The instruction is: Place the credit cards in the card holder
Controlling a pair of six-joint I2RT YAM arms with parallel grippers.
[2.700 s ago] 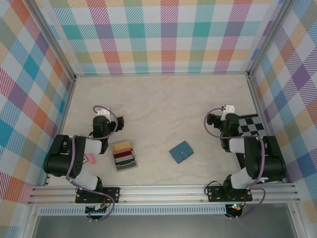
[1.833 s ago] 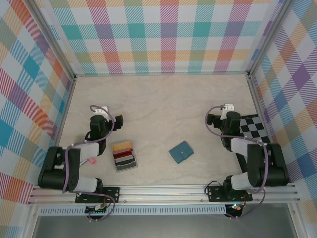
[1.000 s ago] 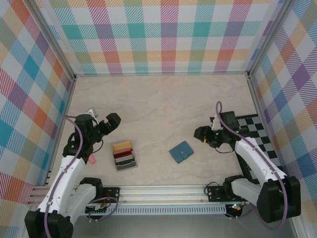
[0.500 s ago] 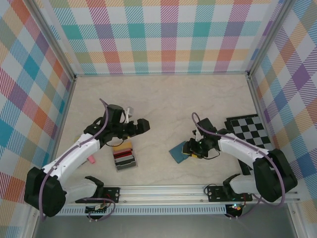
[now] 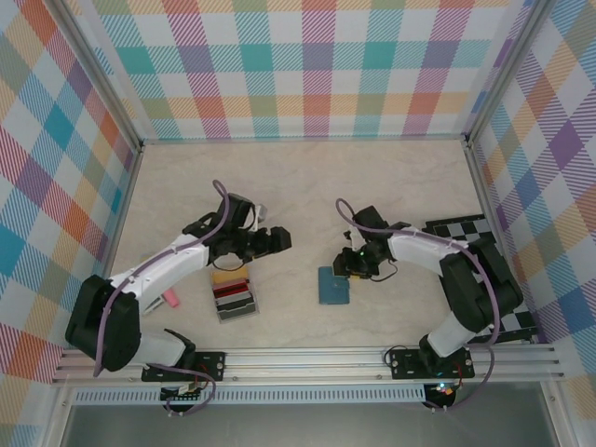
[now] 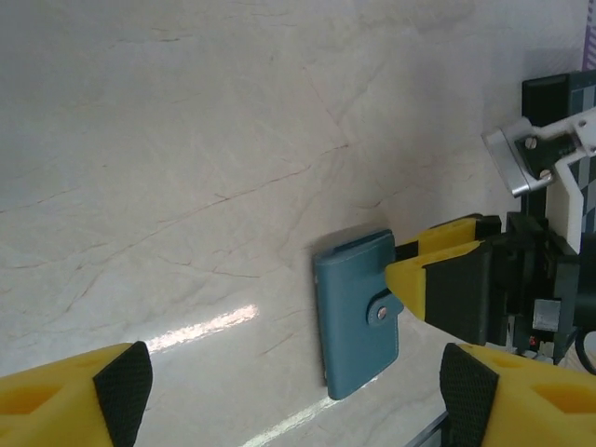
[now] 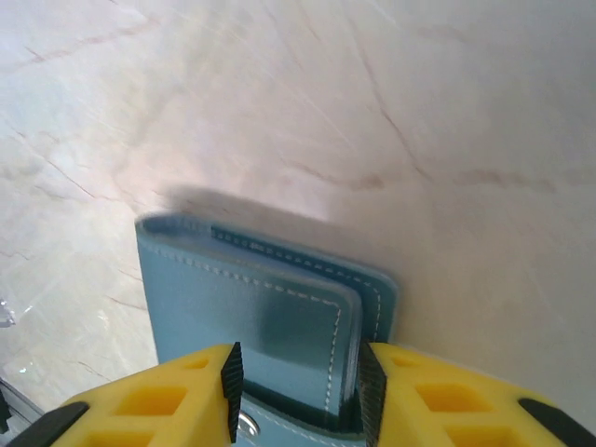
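Apparently right end effector (image 7: 300, 377) astride wallet (image 7: 244, 298)

Overhead; wrist close-ups on card holder (image 6: 358, 312)

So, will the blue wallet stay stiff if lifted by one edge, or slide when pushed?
Probably soft, not rigid: the wallet shows folded, stitched layers. Its snap tab looks fastened, so it should stay shut. Lying flat on the shiny table, it would likely slide, not tip.
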